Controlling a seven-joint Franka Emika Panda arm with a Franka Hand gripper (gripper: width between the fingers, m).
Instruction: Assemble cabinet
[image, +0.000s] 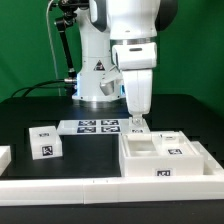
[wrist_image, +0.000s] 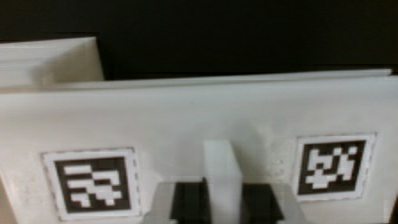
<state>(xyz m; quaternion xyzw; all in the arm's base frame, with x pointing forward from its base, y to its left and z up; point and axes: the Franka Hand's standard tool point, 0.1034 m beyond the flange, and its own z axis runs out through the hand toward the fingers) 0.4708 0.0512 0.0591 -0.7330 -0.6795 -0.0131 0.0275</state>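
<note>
The large white cabinet frame (image: 168, 158) lies on the black table at the exterior view's right, with markers on its walls. My gripper (image: 135, 122) points straight down at the frame's far left part. In the wrist view the gripper (wrist_image: 221, 196) has its dark fingers (wrist_image: 185, 205) pressed on either side of the thin upright handle of a white panel, between two markers (wrist_image: 93, 180). A small white drawer box (image: 45, 143) with a marker stands apart at the exterior view's left.
The marker board (image: 95, 126) lies flat behind the parts, in front of the white robot pedestal (image: 98, 75). A long white rail (image: 90, 187) runs along the table's front edge. Another white part (image: 4, 155) shows at the far left edge.
</note>
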